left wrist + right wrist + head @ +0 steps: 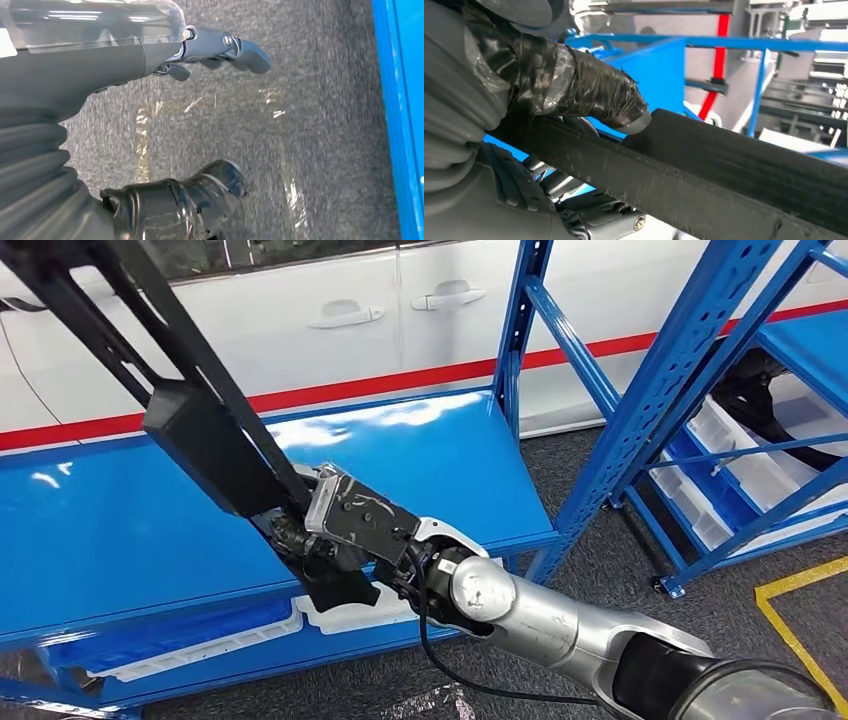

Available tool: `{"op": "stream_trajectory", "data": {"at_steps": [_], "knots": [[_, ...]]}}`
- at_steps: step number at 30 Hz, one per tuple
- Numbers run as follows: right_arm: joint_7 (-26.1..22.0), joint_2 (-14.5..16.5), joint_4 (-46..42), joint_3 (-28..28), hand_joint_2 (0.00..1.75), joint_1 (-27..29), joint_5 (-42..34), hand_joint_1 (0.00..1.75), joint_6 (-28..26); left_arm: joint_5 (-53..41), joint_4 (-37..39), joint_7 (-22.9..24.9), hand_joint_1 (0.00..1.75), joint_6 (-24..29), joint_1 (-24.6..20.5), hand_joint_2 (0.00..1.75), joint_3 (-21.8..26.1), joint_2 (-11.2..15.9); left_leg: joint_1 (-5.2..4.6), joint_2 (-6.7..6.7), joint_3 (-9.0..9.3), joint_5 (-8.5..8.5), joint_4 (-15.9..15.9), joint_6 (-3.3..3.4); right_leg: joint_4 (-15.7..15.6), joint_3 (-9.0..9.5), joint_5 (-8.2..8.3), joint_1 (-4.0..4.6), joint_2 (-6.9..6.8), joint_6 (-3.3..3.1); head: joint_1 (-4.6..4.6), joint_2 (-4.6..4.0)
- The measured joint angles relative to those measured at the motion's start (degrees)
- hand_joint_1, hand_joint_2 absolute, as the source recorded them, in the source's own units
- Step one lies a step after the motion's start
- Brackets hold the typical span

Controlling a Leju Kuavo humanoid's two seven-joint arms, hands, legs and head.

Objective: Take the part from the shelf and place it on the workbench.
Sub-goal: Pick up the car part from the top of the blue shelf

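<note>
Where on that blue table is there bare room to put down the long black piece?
The blue shelf top lies bare from the blue upright post leftward, and also left of the long black part. It is crowded near the front edge, where the right hand holds the part above the white tray.

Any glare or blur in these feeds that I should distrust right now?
Head view: white glare patches on the glossy blue shelf board, everything else sharp. Left wrist view: grey carpet floor, with bright shiny streaks. Right wrist view: the long black bar-shaped part under the right hand's tape-wrapped thumb is sharp; the background racks are soft and overexposed.
</note>
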Motion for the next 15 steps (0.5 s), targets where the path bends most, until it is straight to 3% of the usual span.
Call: {"op": "stream_trajectory", "data": {"at_steps": [1,2,4,6,9,11,14,15], "knots": [[0.1,-0.2,0.2,0.3,1.75,0.0,0.1,1.75,0.1,0.0,0.0,0.0,0.00,0.0,0.0,1.75,0.0,0.0,0.06,0.00,-0.78,0.16,0.6,-0.09,0.5,0.60,0.45,-0.09,-0.01,0.21,0.01,0.01],[0.3,-0.3,0.3,0.6,1.75,-0.1,0.3,1.75,0.2,0.0,0.0,0.1,0.00,0.0,0.0,1.75,0.0,-0.1,0.19,0.00,-1.65,0.28,1.3,-0.21,-1.1,2.15,1.71,-0.25,-0.03,0.43,0.01,0.01],[0.5,-0.5,0.6,0.8,1.75,-0.3,0.7,1.75,0.5,0.0,0.0,0.1,0.00,-0.1,0.0,1.75,0.0,-0.1,0.35,-0.03,-3.49,0.37,2.9,-0.67,-7.3,6.39,3.32,-0.51,-0.02,0.76,0.05,0.01],[0.6,-0.6,0.7,1.1,1.75,-0.6,1.0,1.75,0.7,0.0,0.0,0.2,0.00,-0.1,0.0,1.75,0.0,-0.1,0.21,-0.15,-4.72,0.45,4.3,-1.21,-10.9,8.32,3.27,-0.45,0.21,0.24,0.14,0.01],[0.7,-0.7,0.9,1.6,1.75,-0.7,1.1,1.75,0.7,-0.1,0.0,0.2,0.00,-0.1,0.0,1.75,0.0,-0.1,0.12,-0.39,-5.44,0.84,5.2,-1.97,-10.8,7.57,3.67,-0.36,0.34,-1.28,0.19,0.01],[0.7,-0.7,1.1,1.7,1.75,-0.9,1.1,1.75,0.7,-0.1,0.0,0.2,0.00,-0.1,0.1,1.75,0.0,-0.1,0.37,-0.40,-6.40,-1.46,7.2,-2.62,-10.8,6.88,4.48,-0.42,0.22,-2.19,0.14,0.01],[0.7,-0.8,1.2,1.8,1.75,-1.0,1.3,1.75,0.8,-0.1,0.0,0.2,0.00,-0.3,0.0,1.75,0.0,-0.1,0.70,-0.35,-8.83,-8.56,16.2,-3.34,-10.8,5.43,5.74,-0.25,0.10,-2.85,0.08,0.01],[0.7,-0.8,1.2,1.9,1.75,-1.0,1.4,1.75,0.8,-0.2,0.0,0.2,0.00,-0.4,0.0,1.75,0.0,-0.1,0.74,-0.35,-9.14,-9.65,18.7,-3.36,-10.8,4.88,6.16,-0.11,0.07,-2.89,0.08,0.01]]}}
